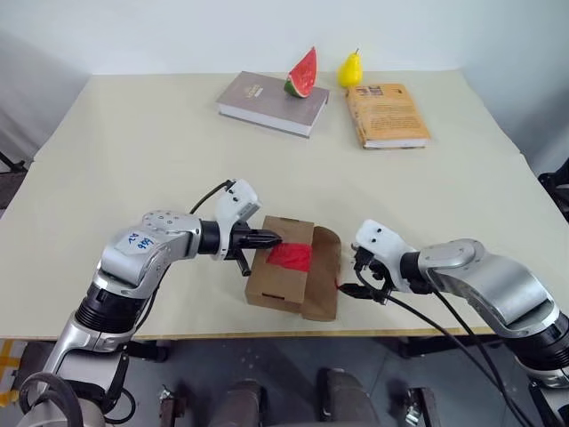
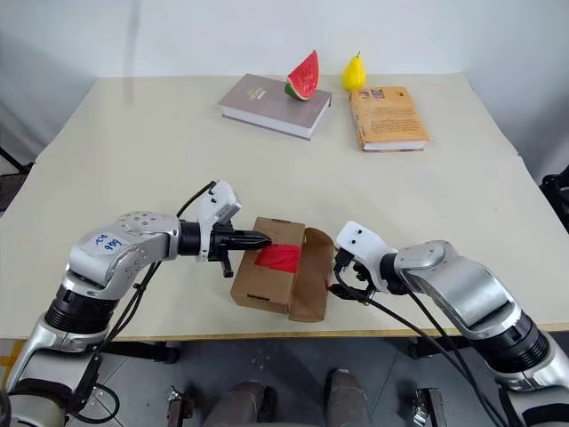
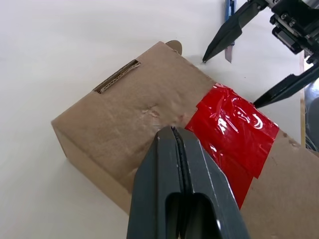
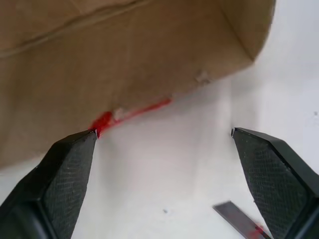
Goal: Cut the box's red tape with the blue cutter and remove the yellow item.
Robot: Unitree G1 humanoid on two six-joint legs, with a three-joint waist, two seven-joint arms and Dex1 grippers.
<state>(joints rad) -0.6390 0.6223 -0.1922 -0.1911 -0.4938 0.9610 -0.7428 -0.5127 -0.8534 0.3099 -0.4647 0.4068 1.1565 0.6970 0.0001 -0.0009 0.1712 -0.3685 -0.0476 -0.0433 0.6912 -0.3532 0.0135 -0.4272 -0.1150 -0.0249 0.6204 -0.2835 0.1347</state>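
The brown box (image 1: 271, 280) lies near the table's front edge, with crinkled red tape (image 1: 292, 257) across its top. A brown flap (image 1: 324, 276) hangs open on its right side. My left gripper (image 1: 276, 238) is shut and empty, its tips over the box top at the tape's left edge (image 3: 173, 130). My right gripper (image 4: 163, 133) stands open just right of the flap, low over the table, holding nothing. The blue cutter (image 3: 229, 12) lies on the table beneath it, its metal blade (image 4: 237, 219) showing. The yellow item is hidden.
At the back of the table a grey book (image 1: 271, 102) carries a watermelon slice (image 1: 303, 74). A yellow pear (image 1: 350, 69) and an orange book (image 1: 387, 114) sit to its right. The table's front edge (image 1: 267, 336) runs close to the box.
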